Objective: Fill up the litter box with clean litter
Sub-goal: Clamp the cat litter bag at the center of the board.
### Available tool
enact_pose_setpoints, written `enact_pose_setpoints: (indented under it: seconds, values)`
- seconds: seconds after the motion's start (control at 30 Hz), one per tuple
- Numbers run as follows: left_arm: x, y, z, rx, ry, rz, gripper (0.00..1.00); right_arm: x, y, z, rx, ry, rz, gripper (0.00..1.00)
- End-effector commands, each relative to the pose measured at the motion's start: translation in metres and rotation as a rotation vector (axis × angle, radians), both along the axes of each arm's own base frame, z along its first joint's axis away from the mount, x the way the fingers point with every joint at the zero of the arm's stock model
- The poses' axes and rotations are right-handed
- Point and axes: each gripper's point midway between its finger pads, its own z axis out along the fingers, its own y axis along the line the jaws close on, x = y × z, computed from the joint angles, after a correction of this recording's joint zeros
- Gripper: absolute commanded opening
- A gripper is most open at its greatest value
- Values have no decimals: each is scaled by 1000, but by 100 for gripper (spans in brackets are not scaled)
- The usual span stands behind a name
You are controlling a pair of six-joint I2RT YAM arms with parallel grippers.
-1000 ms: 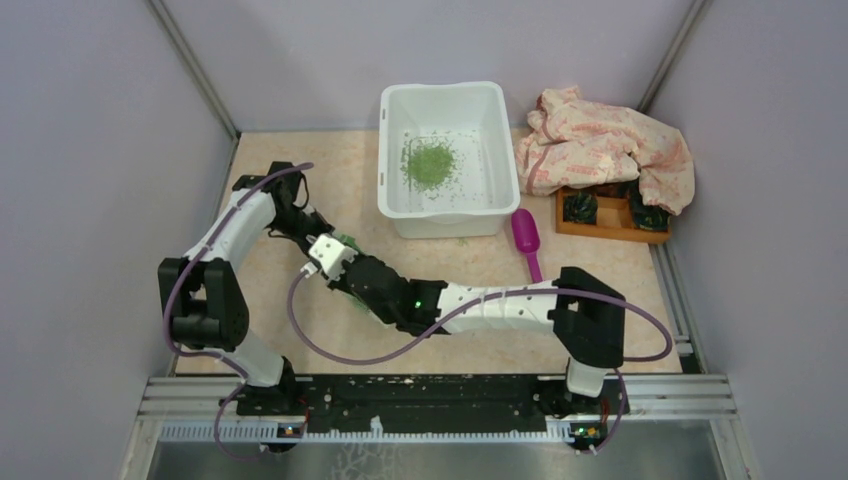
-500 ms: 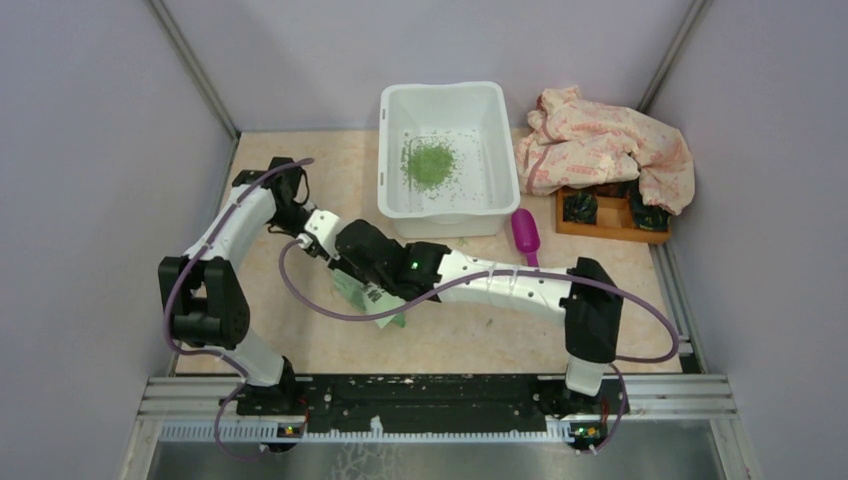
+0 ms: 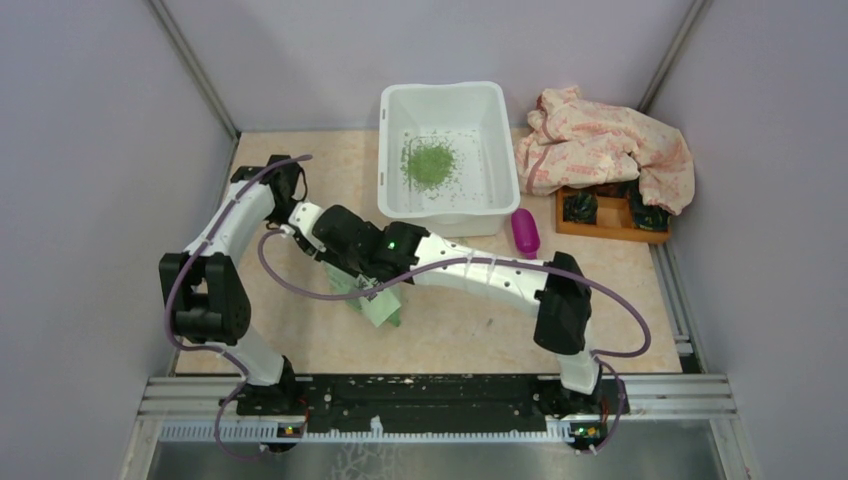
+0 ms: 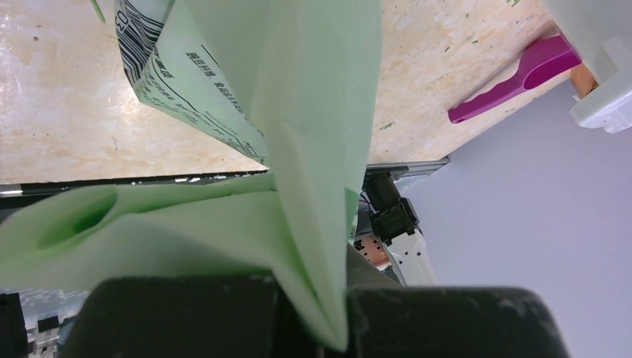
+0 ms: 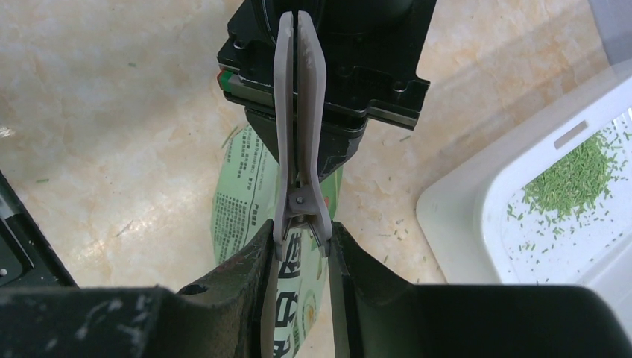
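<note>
Now left fingers [image 4: 186, 321] pinch green bag [image 3: 380, 305]; right fingers [image 5: 242, 294] clamp grey clip [image 5: 299, 134]; clean litter [image 3: 430, 163] inside litter box [image 3: 440, 220], 12 o'clock; risk: clip yank tears bag, granules spill on counter [image 3: 480, 330].

White-and-black arms [image 3: 480, 272] draped with looping purple cables [image 3: 300, 292].

Left arm [image 3: 232, 222] folded, elbow out, wrist bent inward; left gripper [image 4: 332, 324] clamped tight on green bag [image 4: 313, 112]. Right arm [image 3: 480, 275] extended leftward, wrist facing the left one; right gripper [image 5: 299, 233] pinching what looks like a grey clip [image 5: 298, 112].
</note>
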Motion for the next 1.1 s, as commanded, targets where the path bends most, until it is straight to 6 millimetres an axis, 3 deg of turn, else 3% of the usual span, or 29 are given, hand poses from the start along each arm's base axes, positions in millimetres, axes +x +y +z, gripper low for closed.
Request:
enact_pose_setpoints:
  seconds: [0.0, 0.03, 0.13, 0.37, 0.57, 0.73, 0.87, 1.07]
  values:
    - [3, -8, 26, -78, -24, -4, 0, -5, -13, -28, -109, 82, -17, 0]
    - [3, -9, 27, -78, -26, -3, 0, -5, -14, -30, -112, 83, -22, 1]
    - [4, -9, 26, -79, -24, -3, 0, -6, -15, -31, -93, 83, -27, 27]
    - [6, -9, 25, -79, -25, -3, 0, 2, -22, -13, 47, 40, -84, 57]
    - [9, -9, 26, -81, -29, -2, 0, 8, -39, -20, 135, 62, -174, 59]
    - [12, -8, 27, -76, -31, -2, 0, 12, -56, -20, 185, 70, -221, 56]
    - [12, -7, 27, -75, -31, -5, 0, 0, -58, -10, 265, 112, -148, 57]
    - [13, -7, 27, -75, -30, -8, 0, -10, -65, -22, 333, 219, -92, 55]
